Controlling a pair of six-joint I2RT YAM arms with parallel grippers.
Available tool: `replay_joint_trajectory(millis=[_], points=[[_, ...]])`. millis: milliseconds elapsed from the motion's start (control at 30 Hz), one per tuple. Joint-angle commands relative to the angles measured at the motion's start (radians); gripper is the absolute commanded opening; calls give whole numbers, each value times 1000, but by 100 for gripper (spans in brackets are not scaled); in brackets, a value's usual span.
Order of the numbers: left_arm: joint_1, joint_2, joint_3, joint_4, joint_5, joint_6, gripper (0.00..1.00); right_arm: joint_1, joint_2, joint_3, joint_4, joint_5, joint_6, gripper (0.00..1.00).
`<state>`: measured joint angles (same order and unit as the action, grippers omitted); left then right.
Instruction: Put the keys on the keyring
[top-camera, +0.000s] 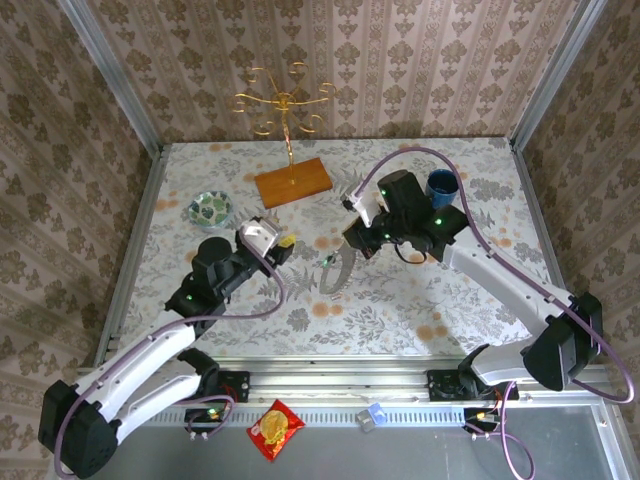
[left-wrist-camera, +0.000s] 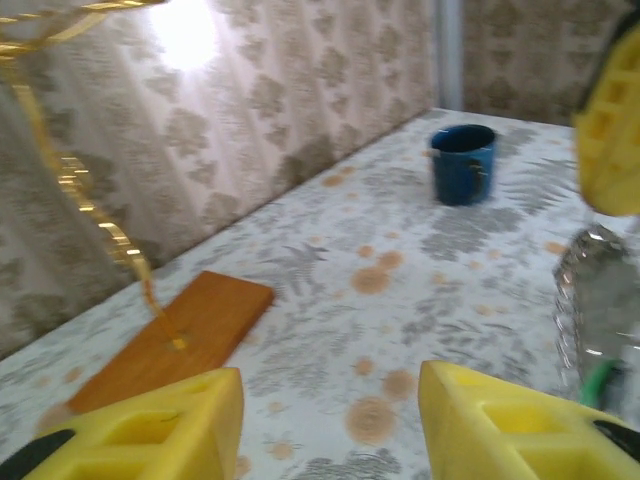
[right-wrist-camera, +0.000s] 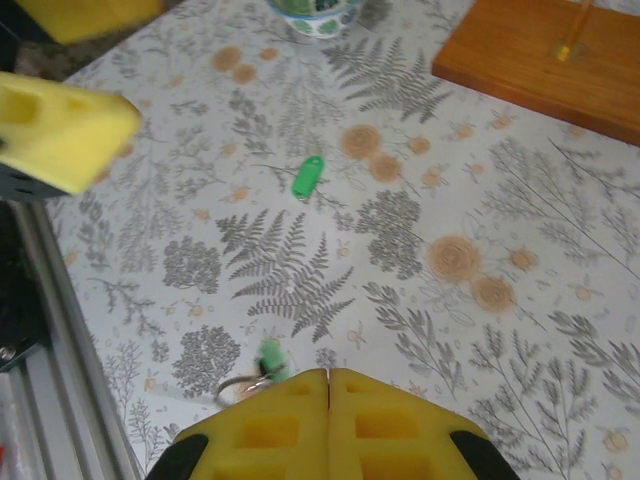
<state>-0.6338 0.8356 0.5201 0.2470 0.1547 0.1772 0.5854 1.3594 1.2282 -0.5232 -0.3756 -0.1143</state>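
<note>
Keyring (top-camera: 338, 270) runs from my right gripper (top-camera: 352, 244) tip toward the near edge, with my left gripper (top-camera: 285, 243) just left of it. Left wrist: my fingers (left-wrist-camera: 150, 430) stand apart with nothing between. Keyring is at far right under the other gripper, a green key (left-wrist-camera: 600, 380) at its low end. Right wrist: fingers (right-wrist-camera: 260, 430) are pressed together, seemingly pinching the keyring's top. Loose key (right-wrist-camera: 308, 176) lies flat ahead, toward the bowl (right-wrist-camera: 315, 12), long axis pointing roughly away from me. The left arm is free, so it's the likelier picker.

Blue cup (top-camera: 441, 187), patterned bowl (top-camera: 193, 213), gold stand (top-camera: 284, 105)
</note>
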Motion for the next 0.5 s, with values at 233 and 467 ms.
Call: replay_joint_trajectory(millis=[233, 467], points=[[-1, 85, 22, 8, 384, 42, 29, 17, -71, -75, 105, -211, -171, 0], [9, 141, 30, 29, 582, 32, 24, 47, -67, -78, 95, -229, -224, 0]])
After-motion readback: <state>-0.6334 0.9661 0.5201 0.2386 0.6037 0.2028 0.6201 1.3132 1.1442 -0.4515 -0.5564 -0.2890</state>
